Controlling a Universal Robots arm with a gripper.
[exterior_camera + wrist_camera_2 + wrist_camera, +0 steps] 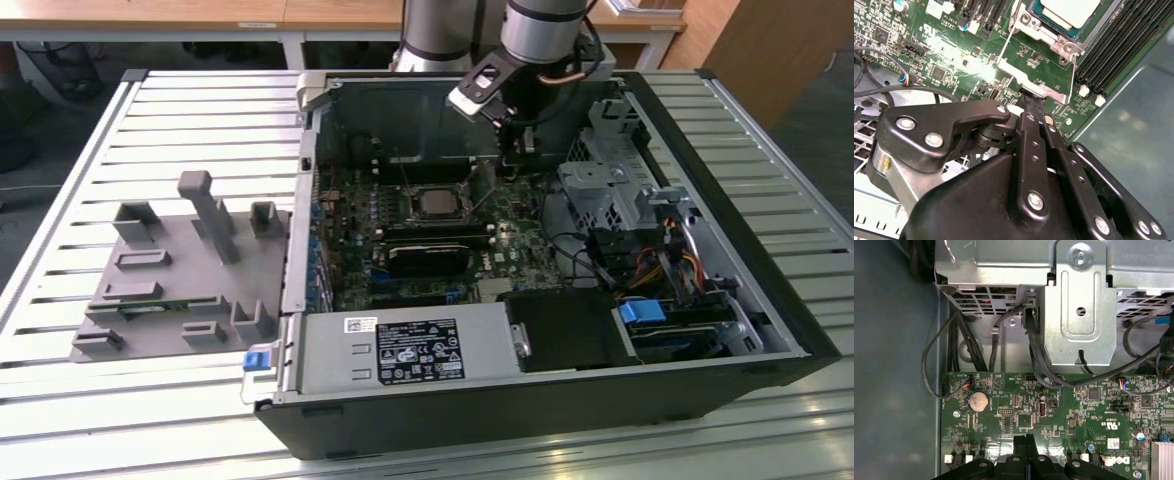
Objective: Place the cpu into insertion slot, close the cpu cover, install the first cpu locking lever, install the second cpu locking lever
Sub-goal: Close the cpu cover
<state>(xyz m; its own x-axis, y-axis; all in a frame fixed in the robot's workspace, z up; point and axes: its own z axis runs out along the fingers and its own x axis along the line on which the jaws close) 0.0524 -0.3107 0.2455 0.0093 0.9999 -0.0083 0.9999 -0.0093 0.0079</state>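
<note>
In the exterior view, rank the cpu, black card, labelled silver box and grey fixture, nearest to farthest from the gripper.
1. cpu, right beside the gripper.
2. black card, past the cpu.
3. labelled silver box, near edge of the case.
4. grey fixture, outside the case, exterior view's left.

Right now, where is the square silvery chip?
In the exterior view the square silvery chip sits on the green circuit board, next to the black rectangular card.

Bright even light, glare on the motherboard (pixel 971 70), sheen on the slatted table (pixel 134 410), sharp focus
</note>
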